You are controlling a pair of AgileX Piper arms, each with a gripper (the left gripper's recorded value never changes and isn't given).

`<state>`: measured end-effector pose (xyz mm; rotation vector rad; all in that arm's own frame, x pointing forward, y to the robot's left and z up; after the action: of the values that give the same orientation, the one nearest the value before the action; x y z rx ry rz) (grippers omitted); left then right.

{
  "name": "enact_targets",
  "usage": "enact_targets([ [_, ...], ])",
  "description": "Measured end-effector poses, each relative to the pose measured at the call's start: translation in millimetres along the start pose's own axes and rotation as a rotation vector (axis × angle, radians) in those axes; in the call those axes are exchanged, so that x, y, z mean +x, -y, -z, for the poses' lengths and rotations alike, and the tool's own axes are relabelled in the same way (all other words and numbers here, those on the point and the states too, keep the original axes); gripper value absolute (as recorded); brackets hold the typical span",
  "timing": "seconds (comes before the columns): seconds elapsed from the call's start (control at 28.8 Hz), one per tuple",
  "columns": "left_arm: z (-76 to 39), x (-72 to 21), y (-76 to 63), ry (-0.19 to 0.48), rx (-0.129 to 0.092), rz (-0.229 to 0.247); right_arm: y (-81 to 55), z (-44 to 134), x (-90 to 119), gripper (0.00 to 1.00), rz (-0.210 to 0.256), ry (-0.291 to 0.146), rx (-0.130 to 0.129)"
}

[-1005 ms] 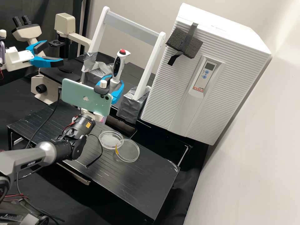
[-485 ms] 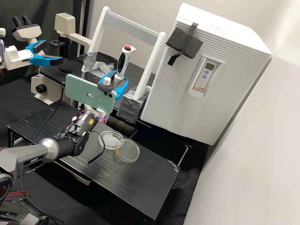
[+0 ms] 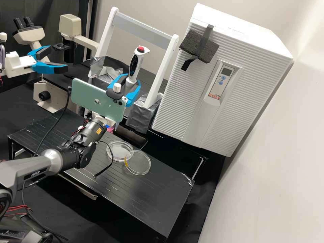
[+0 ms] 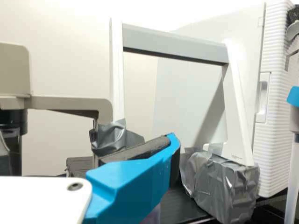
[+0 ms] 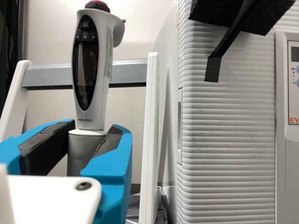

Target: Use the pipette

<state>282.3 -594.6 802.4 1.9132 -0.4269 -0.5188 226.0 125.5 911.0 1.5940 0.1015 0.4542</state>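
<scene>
The black surface [image 3: 20, 101] carries a raised black ribbed platform [image 3: 152, 199] at the front. On the platform lie 2 clear petri dishes [image 3: 118, 150], meeting at their rims. The nearer dish [image 3: 137, 162] shows a yellow streak along its edge. A thin black cable end [image 3: 101, 172] hangs from the right arm near them. Behind the platform stands a white frame [image 3: 143, 30] on 2 tape-wrapped feet [image 3: 141, 113]. A white ribbed cabinet [image 3: 216, 87] stands to its right and a microscope [image 3: 47, 92] at the far left.

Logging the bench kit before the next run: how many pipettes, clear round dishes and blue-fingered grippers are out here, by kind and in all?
pipette: 1
clear dishes: 2
grippers, left gripper and right gripper: 2
Total: 5
</scene>
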Motion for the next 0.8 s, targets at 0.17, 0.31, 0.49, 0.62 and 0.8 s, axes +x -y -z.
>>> enact_targets([
  [0.17, 0.5, -1.4, 2.0, -0.003, -0.001, 0.007, -1.7, 2.1, -1.0, 0.0, -0.006, -0.008, -0.001],
  [0.31, -0.5, -1.5, 2.6, 0.0, -0.002, 0.009, -4.5, 2.0, -1.7, 0.0, -0.02, -0.01, -0.006],
  [0.49, -4.4, -1.0, 4.1, 0.013, -0.006, 0.013, -8.4, -0.1, -2.3, 0.0, -0.037, -0.002, -0.008],
  [0.62, -6.7, -0.8, 4.9, 0.021, -0.008, 0.016, -17.0, -0.6, -5.0, 0.0, -0.079, 0.007, -0.011],
  [0.8, -12.0, -0.3, 6.7, 0.037, -0.014, 0.021, -36.5, -5.0, -11.4, 0.0, -0.18, 0.044, -0.052],
])
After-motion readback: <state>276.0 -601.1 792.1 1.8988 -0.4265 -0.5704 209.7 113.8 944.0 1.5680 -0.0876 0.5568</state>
